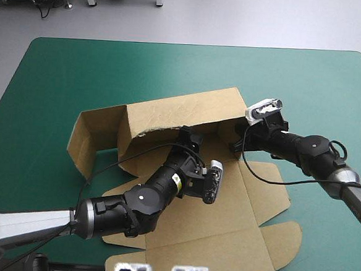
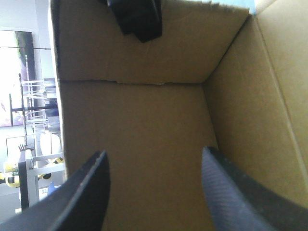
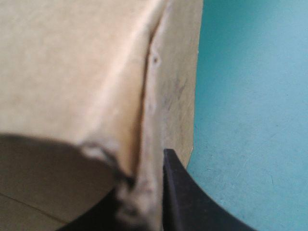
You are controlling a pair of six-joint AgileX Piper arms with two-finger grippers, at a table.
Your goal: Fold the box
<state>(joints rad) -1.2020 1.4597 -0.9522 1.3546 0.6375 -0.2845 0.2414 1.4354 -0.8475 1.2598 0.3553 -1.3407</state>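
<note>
Presently the box (image 1: 244, 202) is found near the middle of the teal-green cover (image 1: 61, 71), only partly raised. Its far wall (image 1: 182, 114) is stood up, a side flap (image 1: 84, 135) toward the table's left edge is turned up and round, and the near panels (image 1: 222, 250) are laid flat toward the robot. The right gripper (image 3: 144, 185) is closed on the board, with the right-hand end of the far wall pinched between its black fingers (image 3: 185, 197). The sheet there is seen to be creased and crumpled. The left gripper (image 2: 155, 153) is held open inside the box with nothing between its fingers, and the inner corner of the wall is faced.

Several faults may be expected from here. If the pinched end is pulled or twisted harder, the board could be torn or bent away from its scored line, and a clean tuck would be spoiled. If the pinch is let go before the wall is braced from inside, the wall is likely to spring back flat. If the open fingers are pushed too firmly against the wall, the whole light sheet could be slid across the cover, or the wall bowed outward. A clash between the two grippers is also to be feared, since they are placed near each other at the same wall.
</note>
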